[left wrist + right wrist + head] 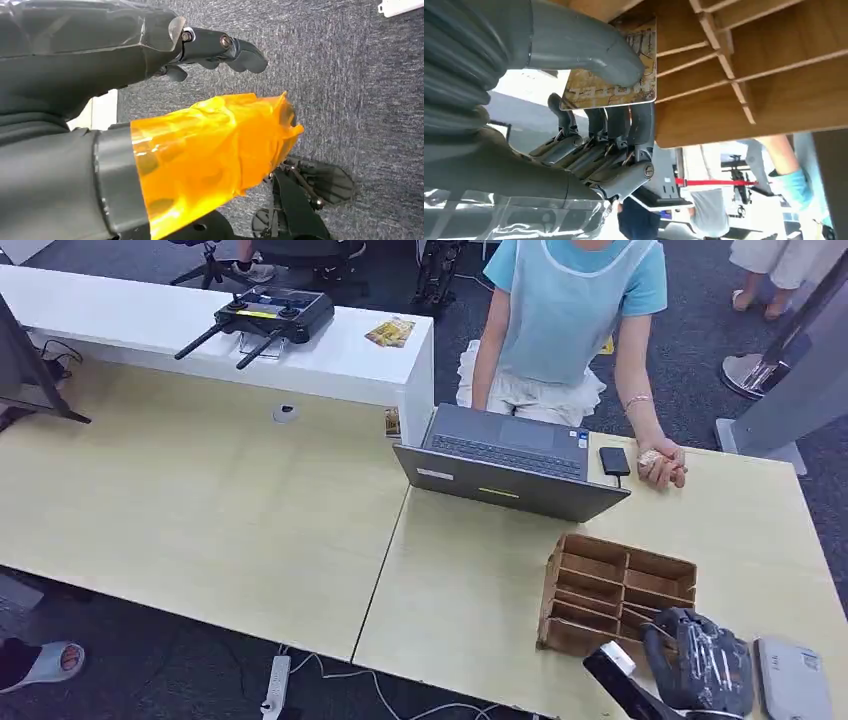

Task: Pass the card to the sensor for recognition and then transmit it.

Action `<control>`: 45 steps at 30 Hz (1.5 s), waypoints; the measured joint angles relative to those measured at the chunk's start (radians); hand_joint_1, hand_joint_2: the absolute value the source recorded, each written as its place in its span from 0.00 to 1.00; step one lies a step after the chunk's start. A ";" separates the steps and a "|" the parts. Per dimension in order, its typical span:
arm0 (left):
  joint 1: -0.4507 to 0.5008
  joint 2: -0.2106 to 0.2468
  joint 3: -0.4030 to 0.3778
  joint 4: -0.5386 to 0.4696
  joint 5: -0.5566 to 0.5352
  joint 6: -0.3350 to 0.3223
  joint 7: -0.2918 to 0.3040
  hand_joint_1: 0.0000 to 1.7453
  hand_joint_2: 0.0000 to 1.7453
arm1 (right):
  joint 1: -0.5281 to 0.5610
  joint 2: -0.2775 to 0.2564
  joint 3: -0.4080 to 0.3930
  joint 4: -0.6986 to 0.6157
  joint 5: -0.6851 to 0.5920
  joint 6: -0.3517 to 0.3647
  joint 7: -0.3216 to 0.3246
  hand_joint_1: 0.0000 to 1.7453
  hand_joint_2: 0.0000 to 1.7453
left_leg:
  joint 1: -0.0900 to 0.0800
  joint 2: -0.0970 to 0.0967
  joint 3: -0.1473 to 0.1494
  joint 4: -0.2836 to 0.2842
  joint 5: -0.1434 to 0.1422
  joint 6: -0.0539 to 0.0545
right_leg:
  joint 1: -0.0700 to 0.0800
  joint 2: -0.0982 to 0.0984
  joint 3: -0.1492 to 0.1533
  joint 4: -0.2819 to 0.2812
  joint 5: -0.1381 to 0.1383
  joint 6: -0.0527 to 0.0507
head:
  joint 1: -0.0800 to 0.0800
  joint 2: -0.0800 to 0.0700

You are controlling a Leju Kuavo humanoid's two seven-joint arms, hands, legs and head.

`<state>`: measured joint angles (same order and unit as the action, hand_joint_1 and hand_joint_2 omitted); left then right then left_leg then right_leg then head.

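A yellowish printed card (pixel 645 60) is pinched between the thumb and fingers (pixel 634 125) of my right hand (pixel 574 155), right at the slots of the wooden organizer (pixel 749 75). From the head view, my right hand (pixel 700 660) sits against the near right corner of that organizer (pixel 615 590) at the table's front edge. A flat grey-white sensor device (pixel 792 678) lies just right of the hand. My left hand (pixel 100 60) hangs over grey carpet with its fingers (pixel 225 47) extended, its thumb (pixel 210 150) wrapped in orange film, and nothing in it.
A person in a light blue top sits behind the table (pixel 200 500), one hand (pixel 662 466) resting beside a small black device (pixel 614 461). An open grey laptop (pixel 510 462) stands mid-table. A white counter (pixel 330 365) carries a black controller (pixel 270 315).
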<state>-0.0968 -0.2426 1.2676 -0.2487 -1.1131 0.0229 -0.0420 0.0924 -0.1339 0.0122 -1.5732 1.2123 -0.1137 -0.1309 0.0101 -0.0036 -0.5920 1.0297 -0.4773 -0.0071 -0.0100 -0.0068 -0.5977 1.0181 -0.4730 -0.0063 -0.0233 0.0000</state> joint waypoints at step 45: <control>-0.002 0.006 0.000 0.000 -0.006 -0.013 -0.021 0.00 0.00 | -0.198 -0.074 0.035 -0.124 -0.365 0.073 -0.203 1.00 1.00 | 0.000 0.000 0.000 0.000 0.000 0.000 | 0.000 0.000 0.000 0.000 0.000 0.000 | 0.000 0.000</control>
<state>-0.0987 -0.2369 1.2676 -0.2487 -1.1189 0.0103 -0.0633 -0.1057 -0.2079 0.0477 -1.6976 0.8472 -0.0404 -0.3338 0.0101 -0.0034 -0.5916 1.0299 -0.4771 -0.0071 -0.0101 -0.0065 -0.5974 1.0183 -0.4726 -0.0064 -0.0233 0.0000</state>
